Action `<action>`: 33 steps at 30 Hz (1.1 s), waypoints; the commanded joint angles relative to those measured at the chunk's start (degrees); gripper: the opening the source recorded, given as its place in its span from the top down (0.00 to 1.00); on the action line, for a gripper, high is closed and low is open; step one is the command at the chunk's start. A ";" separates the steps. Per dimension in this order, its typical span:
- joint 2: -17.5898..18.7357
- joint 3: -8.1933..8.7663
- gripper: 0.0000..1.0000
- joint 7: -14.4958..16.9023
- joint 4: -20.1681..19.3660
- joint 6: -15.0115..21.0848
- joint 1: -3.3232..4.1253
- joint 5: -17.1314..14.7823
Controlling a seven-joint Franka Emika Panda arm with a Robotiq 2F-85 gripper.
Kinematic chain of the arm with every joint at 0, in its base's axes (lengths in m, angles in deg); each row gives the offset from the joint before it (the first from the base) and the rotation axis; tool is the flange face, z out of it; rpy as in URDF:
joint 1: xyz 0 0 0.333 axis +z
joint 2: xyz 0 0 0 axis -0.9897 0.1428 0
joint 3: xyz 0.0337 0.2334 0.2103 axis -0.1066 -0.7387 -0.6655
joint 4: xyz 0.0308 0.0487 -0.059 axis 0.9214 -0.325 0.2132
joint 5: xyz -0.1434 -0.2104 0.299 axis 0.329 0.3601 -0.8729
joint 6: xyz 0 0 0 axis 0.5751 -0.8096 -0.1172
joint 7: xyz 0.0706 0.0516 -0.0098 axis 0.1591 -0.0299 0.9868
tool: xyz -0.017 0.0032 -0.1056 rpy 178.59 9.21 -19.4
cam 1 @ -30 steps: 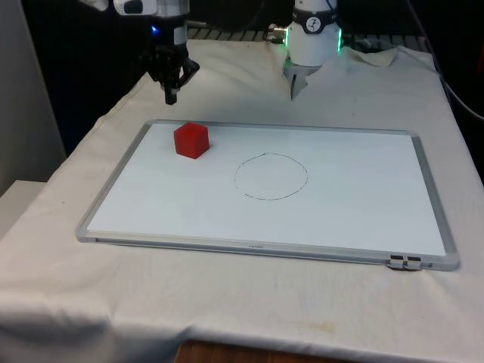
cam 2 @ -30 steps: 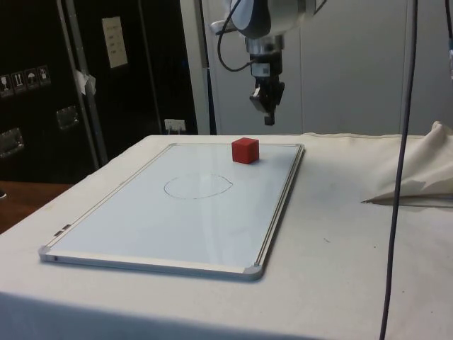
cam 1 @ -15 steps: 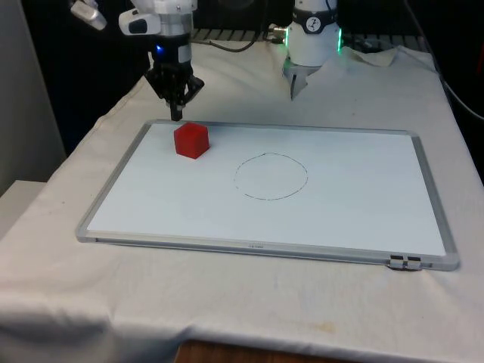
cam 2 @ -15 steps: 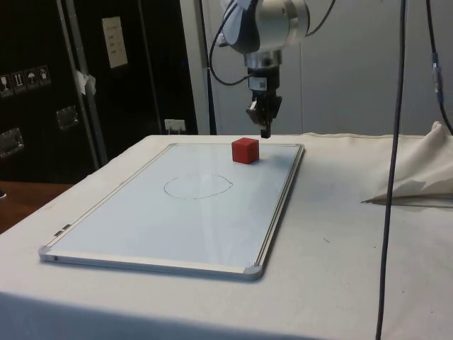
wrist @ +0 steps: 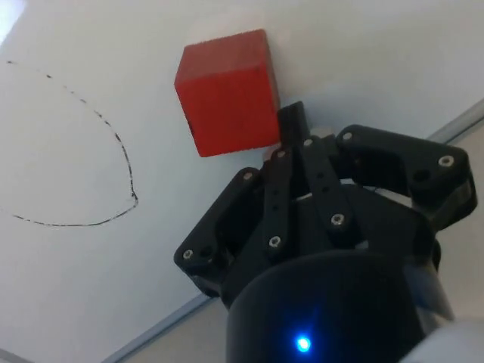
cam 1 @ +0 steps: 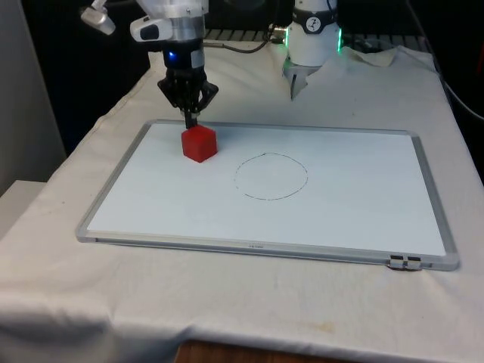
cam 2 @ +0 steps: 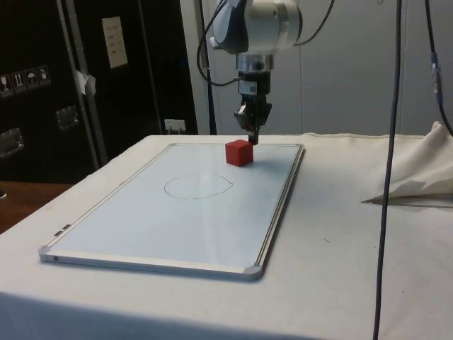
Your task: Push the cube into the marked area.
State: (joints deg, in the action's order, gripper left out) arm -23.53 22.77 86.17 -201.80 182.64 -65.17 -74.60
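Cube [cam 1: 200,143] shifted, against closed claw [cam 1: 190,121]

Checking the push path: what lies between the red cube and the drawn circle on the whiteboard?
Nothing: in the front view, only bare whiteboard lies between the red cube and the hand-drawn circle. The black gripper sits behind the cube.

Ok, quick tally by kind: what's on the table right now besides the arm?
Red cube: 1
Whiteboard: 1
Drawn circle: 1
White cloth: 1
Total: 4
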 commanded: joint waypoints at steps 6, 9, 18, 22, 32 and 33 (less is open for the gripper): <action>-0.11 -2.01 1.00 1.43 -0.17 0.63 -0.34 -3.32; 0.52 -2.75 1.00 1.49 0.57 0.69 -0.52 -4.07; 4.70 -3.72 1.00 2.75 4.30 2.29 -0.57 -7.62; 6.53 -4.07 1.00 3.44 5.84 3.09 -0.52 -9.34; 9.40 -4.64 1.00 5.10 9.17 4.30 -0.57 -12.83; 9.57 -4.64 1.00 5.21 9.45 4.30 -0.57 -13.12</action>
State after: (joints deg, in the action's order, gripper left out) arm -13.79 18.98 90.52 -192.69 186.13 -65.17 -86.63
